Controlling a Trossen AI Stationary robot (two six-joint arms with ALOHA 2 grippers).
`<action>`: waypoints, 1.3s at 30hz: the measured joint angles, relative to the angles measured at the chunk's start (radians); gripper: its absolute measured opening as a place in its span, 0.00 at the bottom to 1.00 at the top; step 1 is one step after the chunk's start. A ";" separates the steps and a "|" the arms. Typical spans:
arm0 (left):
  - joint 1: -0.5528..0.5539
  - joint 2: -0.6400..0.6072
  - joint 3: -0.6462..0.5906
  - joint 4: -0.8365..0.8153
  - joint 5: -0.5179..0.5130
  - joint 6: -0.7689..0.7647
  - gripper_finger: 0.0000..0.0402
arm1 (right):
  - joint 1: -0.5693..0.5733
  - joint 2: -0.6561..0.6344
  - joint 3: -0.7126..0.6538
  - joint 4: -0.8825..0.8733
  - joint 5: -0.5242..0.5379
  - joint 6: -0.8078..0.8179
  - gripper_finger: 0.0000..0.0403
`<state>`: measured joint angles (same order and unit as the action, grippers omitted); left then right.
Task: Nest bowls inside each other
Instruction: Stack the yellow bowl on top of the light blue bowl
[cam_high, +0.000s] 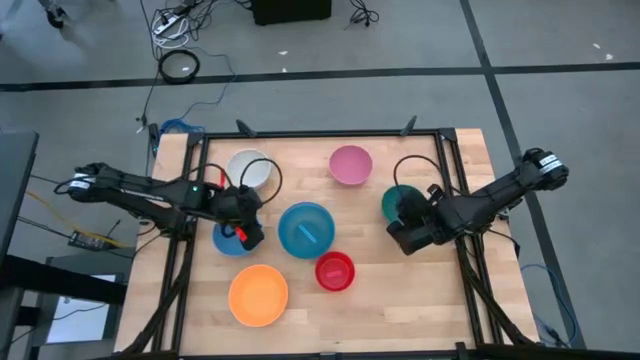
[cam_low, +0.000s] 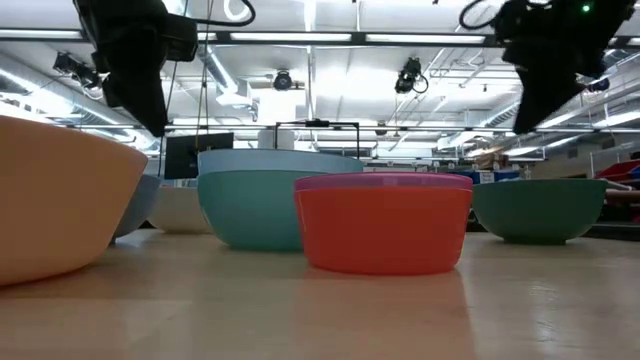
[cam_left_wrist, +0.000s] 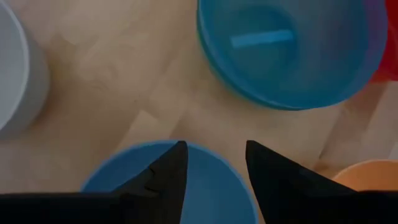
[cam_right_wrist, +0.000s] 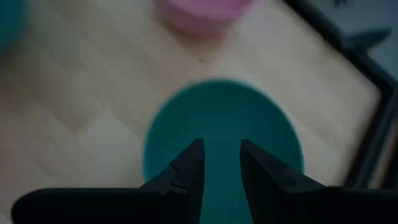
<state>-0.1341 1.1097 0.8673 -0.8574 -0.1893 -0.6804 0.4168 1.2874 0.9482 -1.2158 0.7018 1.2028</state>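
From above, the left gripper hangs over the rim of a blue bowl on the wooden table, its fingers apart and nothing between them. Just past it lies a larger teal-blue bowl, with a white bowl on its other side, an orange bowl nearer the table's front edge and a red bowl just in front of the teal-blue one. The right gripper sits over a dark green bowl; a pink bowl stands well apart from it toward the table's far edge.

The level view shows both grippers raised clear above the bowls, touching none of them. It alone shows that a pink rim peeks just over the red bowl, though whether that bowl is behind or inside cannot be told here. The orange bowl fills the near side.

In the left wrist view, the two dark fingers stand moderately spread above the blue bowl, holding nothing. The teal-blue bowl ahead has a lighter stripe on its floor, which cannot be read as writing.

In the right wrist view, the fingers stand narrowly parted over the middle of the green bowl, empty between them; the pink bowl lies ahead.

No labels or writing are readable anywhere.
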 joint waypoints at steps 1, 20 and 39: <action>0.000 -0.001 0.000 0.001 -0.002 0.000 0.43 | 0.000 0.009 0.000 -0.021 -0.016 0.021 0.22; -0.102 -0.005 0.001 0.007 0.252 -0.068 0.43 | 0.144 0.035 0.000 -0.121 -0.149 0.237 0.22; -0.465 0.117 -0.003 -0.017 0.230 -0.012 0.43 | 0.240 0.035 0.000 -0.121 -0.093 0.339 0.22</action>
<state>-0.5989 1.2271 0.8639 -0.8742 0.0412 -0.6922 0.6568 1.3224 0.9482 -1.3373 0.6089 1.5417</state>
